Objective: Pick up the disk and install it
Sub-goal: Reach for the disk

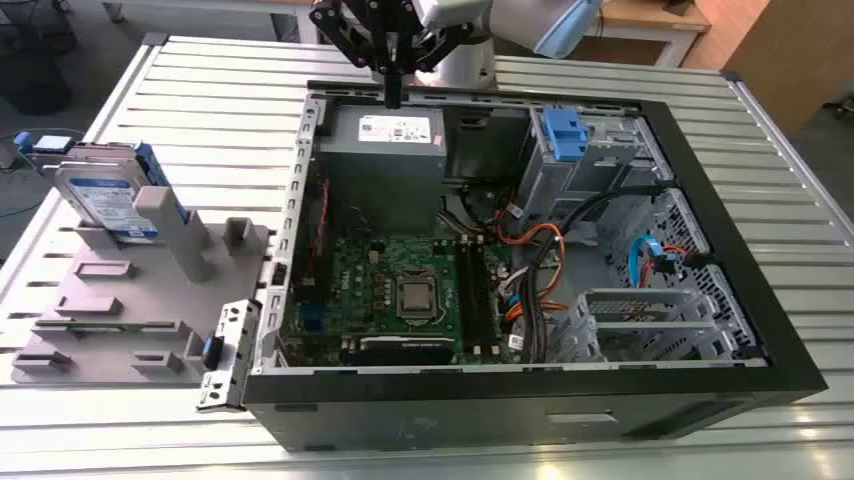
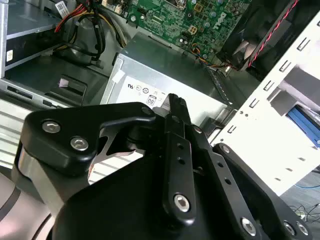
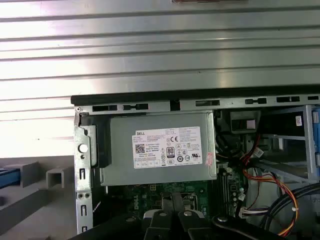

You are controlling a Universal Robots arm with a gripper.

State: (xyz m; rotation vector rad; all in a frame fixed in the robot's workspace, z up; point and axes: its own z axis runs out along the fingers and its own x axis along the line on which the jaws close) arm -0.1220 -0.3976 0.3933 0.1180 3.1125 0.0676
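The disk point(image 1: 110, 196), a silver drive with a blue-and-white label and blue side rails, stands upright in a grey holder point(image 1: 127, 300) at the exterior view's left, outside the computer case point(image 1: 727, 215). My gripper point(image 1: 394, 97) hangs over the case's far rim, just above the grey power supply point(image 1: 387, 140), well apart from the disk. Its black fingers are shut with nothing between them. In the second wrist view the joined fingertips point(image 2: 175, 102) point at the power supply point(image 2: 165, 75). The first wrist view has the gripper point(image 3: 172, 217) at the picture's edge below the power supply point(image 3: 160, 147).
The open case holds a green motherboard point(image 1: 400, 285), bundled cables point(image 1: 534, 250) and a drive cage with a blue clip point(image 1: 565, 135) at its far right corner. A slatted metal table point(image 1: 214, 90) lies all around. A small blue object point(image 1: 47, 143) sits behind the holder.
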